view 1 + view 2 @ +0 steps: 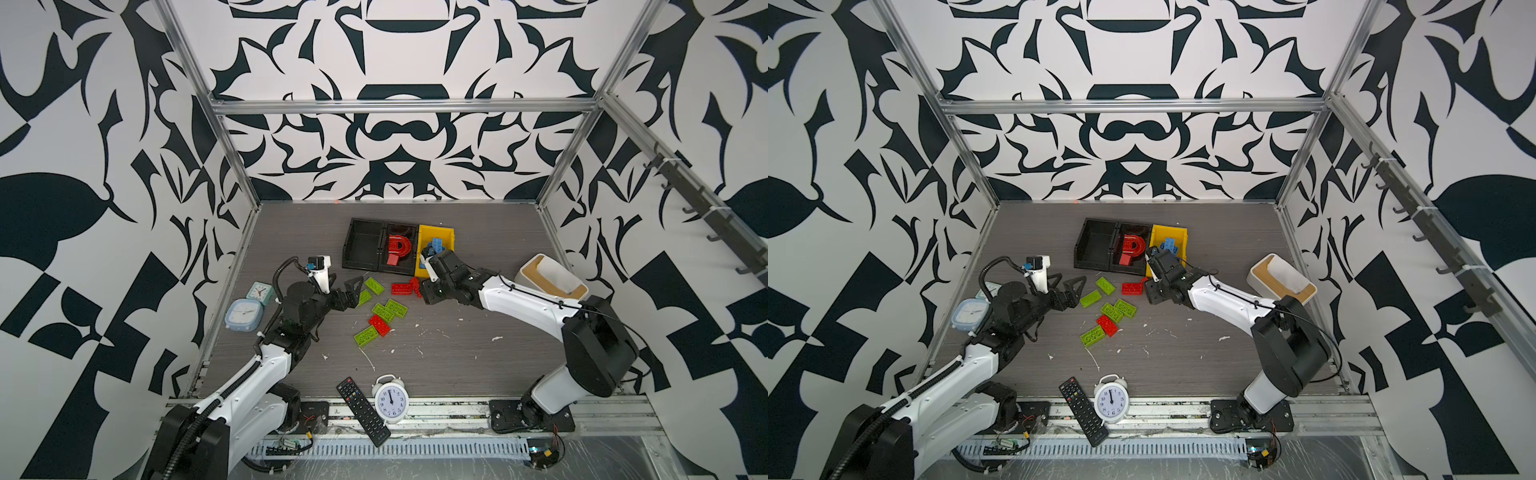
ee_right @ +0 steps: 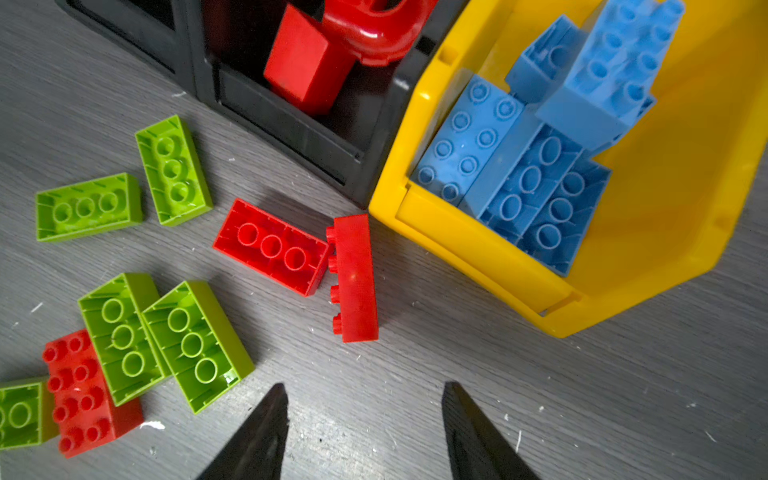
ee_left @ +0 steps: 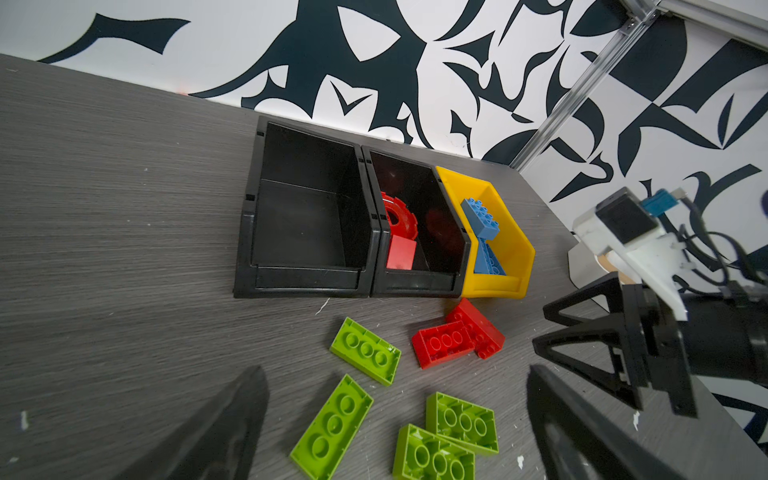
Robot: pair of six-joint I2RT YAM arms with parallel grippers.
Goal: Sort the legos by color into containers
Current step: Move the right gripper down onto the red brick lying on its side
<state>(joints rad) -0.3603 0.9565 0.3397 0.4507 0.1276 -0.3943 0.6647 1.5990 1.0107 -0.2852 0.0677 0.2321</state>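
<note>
R gripper [image 2: 365,386]: jaws approx half apart, nothing btwn them, tips near front corner of yellow bin [image 2: 457,249]. Blue bricks [image 2: 469,137] piled inside it. Black twin bins [image 3: 307,286] butt against its side; the one touching it has red arch [image 3: 399,216] + red block [image 3: 401,253]. Red pair [image 2: 270,249] on table just in front of yellow bin, touching, one on its side. 5 green bricks [image 2: 170,170] further out, undersides up; 3rd red brick [image 2: 83,395] among them, studs up. L gripper [image 3: 397,370] spread wide, holding nothing, beyond greens from yellow bin
</note>
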